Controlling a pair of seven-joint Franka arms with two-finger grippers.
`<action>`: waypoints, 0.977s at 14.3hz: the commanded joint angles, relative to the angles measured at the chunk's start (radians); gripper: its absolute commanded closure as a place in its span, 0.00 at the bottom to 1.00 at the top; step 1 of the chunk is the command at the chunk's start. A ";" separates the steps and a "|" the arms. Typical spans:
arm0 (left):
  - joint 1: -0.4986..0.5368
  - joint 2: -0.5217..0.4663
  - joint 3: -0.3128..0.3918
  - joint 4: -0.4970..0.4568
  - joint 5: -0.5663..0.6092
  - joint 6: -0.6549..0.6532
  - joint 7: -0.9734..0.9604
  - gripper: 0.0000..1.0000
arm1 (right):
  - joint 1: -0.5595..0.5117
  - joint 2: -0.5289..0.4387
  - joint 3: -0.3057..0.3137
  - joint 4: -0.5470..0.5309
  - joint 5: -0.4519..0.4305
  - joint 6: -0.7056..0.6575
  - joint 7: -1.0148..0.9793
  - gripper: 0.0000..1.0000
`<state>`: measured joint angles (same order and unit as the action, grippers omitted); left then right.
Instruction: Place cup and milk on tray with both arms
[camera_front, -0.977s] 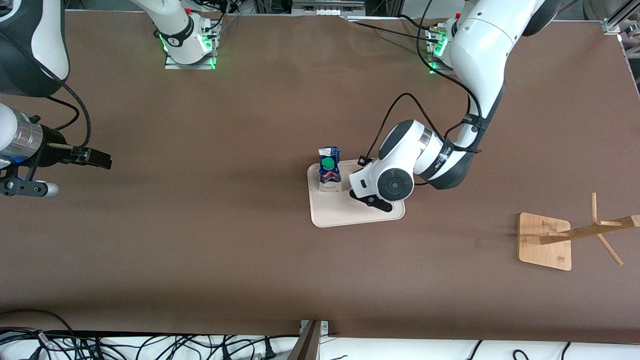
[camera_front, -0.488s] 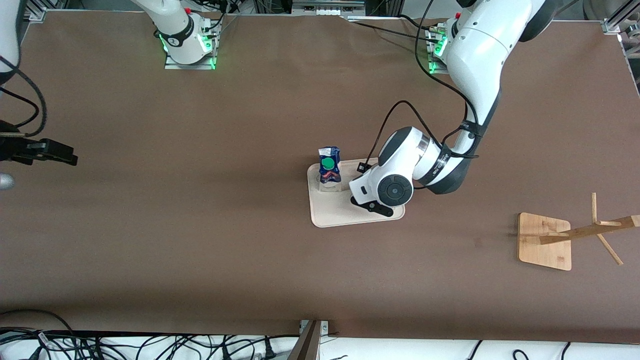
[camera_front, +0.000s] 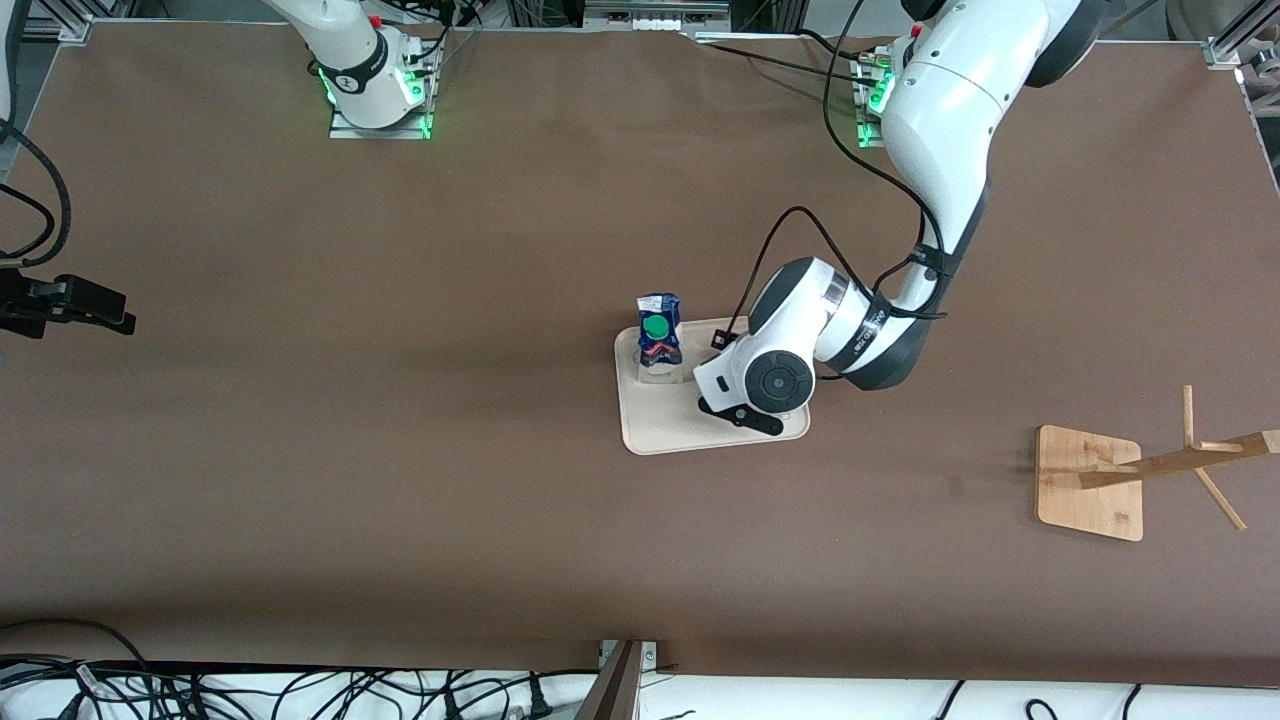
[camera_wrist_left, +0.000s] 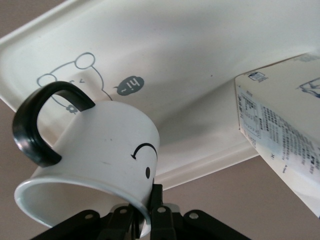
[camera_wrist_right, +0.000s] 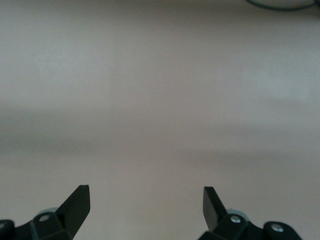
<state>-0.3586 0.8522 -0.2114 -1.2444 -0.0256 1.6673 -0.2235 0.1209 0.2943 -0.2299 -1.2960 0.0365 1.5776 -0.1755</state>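
Left wrist view: left gripper (camera_wrist_left: 145, 212) pinches the white smiley mug's (camera_wrist_left: 95, 150) rim over the cream tray (camera_wrist_left: 200, 60); released tilted, it may topple against the blue milk carton (camera_wrist_left: 285, 135). Right gripper (camera_wrist_right: 145, 205) waits, fingers spread, empty.

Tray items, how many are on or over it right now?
2. The milk stands on the tray toward the right arm's end. The cup is tilted over the tray, held by the left gripper. The cup is hidden in the front view.

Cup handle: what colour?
Black, on a white cup with a black smiley face; clearest in the left wrist view.
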 joint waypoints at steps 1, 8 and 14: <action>-0.016 0.010 0.020 0.034 -0.010 -0.008 -0.031 1.00 | -0.177 -0.087 0.188 -0.098 -0.038 0.044 -0.009 0.00; -0.016 0.013 0.018 0.031 -0.016 0.017 -0.082 0.22 | -0.204 -0.129 0.265 -0.137 -0.125 0.021 -0.015 0.00; -0.014 0.007 0.020 0.030 -0.022 0.017 -0.117 0.00 | -0.211 -0.076 0.256 -0.052 -0.118 -0.120 -0.010 0.00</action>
<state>-0.3608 0.8538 -0.2054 -1.2409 -0.0257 1.6893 -0.3116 -0.0756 0.2024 0.0182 -1.3870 -0.0763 1.4902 -0.1772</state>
